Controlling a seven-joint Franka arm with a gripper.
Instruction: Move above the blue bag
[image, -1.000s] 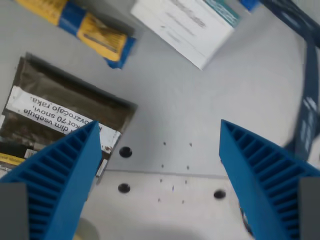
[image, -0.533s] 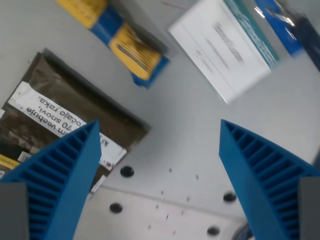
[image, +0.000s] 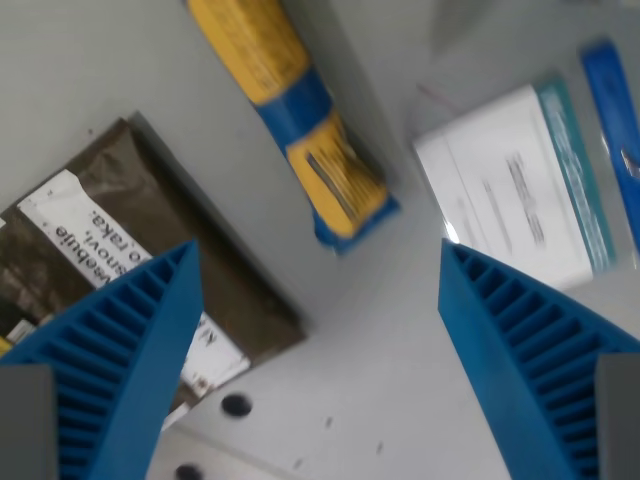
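Note:
A long yellow-and-blue bag (image: 300, 130) lies on the grey table, running from the top edge down toward the middle of the wrist view. Its lower blue end sits just above the gap between my fingers. A narrow all-blue item (image: 612, 110) lies at the wrist view's right edge, blurred and partly cut off. My gripper (image: 318, 250) is open and holds nothing. The two ribbed blue fingertips (image: 150, 350) stand wide apart at the bottom left and bottom right, well above the table.
A dark brown pouch (image: 110, 250) with a white printed label lies at the wrist view's left, partly behind the left finger. A white box with a teal edge (image: 515, 190) lies at the right. Small bolt holes (image: 236, 405) mark the table near the bottom.
The camera has moved: the whole scene has slid downward and turned. The yellow-and-blue bag now reaches the middle of the view, and the fingers stay equally wide apart.

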